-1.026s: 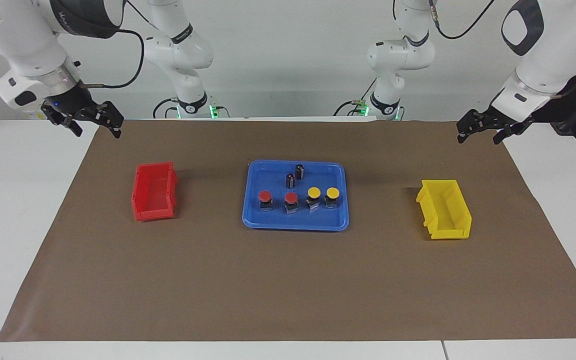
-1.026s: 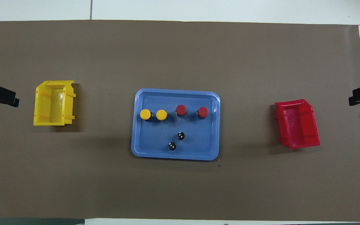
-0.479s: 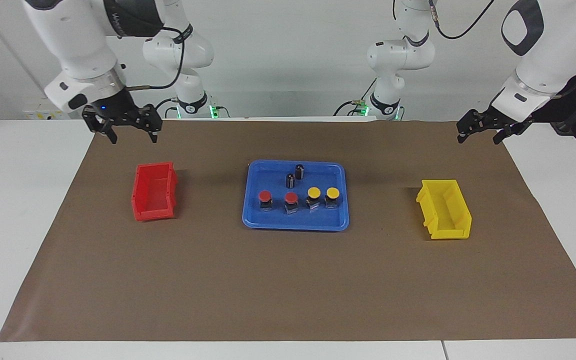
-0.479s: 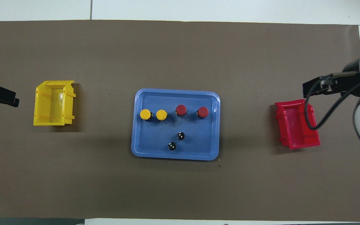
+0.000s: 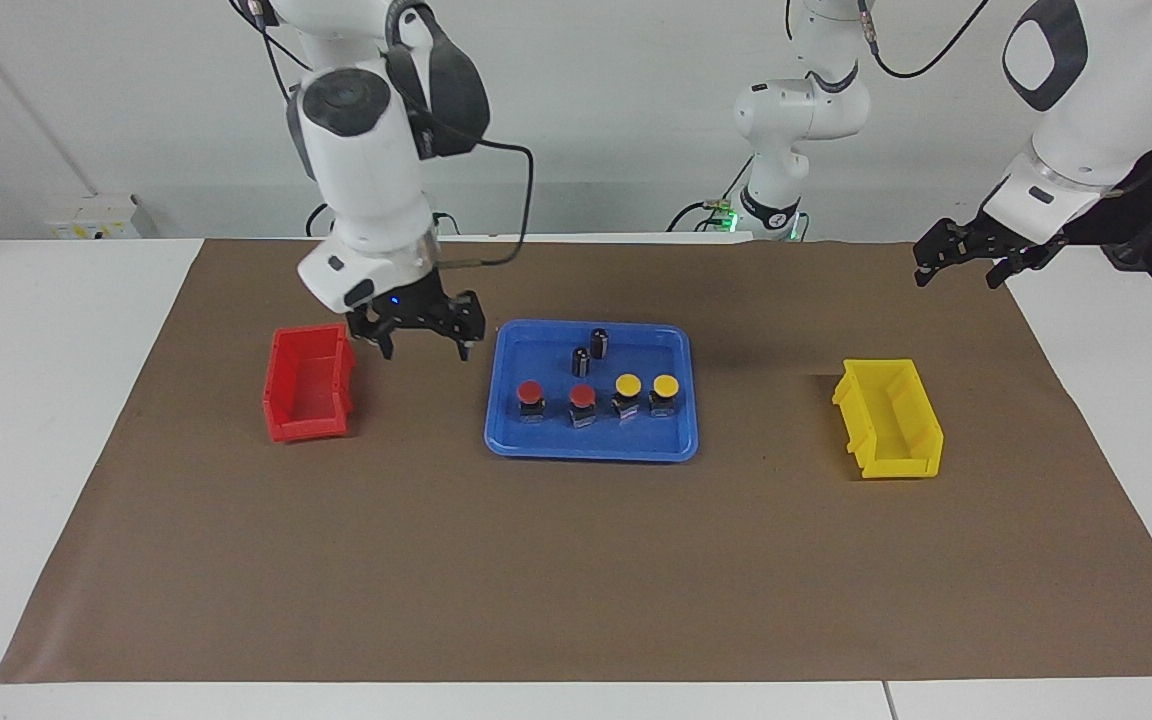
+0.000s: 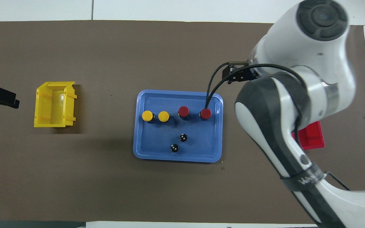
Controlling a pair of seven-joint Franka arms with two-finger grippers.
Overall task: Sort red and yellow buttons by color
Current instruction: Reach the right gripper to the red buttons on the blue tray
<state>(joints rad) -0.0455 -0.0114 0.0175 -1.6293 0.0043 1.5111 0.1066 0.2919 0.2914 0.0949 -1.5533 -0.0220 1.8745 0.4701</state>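
Four buttons in a row inside the blue tray [image 5: 506,440] at mid-table, caps up: red button [image 5: 531,391] toward the right arm's end, second red button [image 5: 582,396] beside it, then yellow button [image 5: 627,385] and second yellow button [image 5: 666,386] toward the left arm's end; two black cylinders [image 5: 589,351] in the same tray, nearer the robots. Red bin [image 5: 308,384] toward the right arm's end, yellow bin [image 5: 889,418] toward the left arm's end, both on brown paper [image 5: 576,570]. Right gripper [image 5: 422,343] raised over the paper between red bin and tray, fingers apart, holding nothing. Left gripper [image 5: 966,262] waiting at the paper's edge by its own end, fingers spread, holding nothing. Pale lettering on a dark band round the right arm's link, too small to read.
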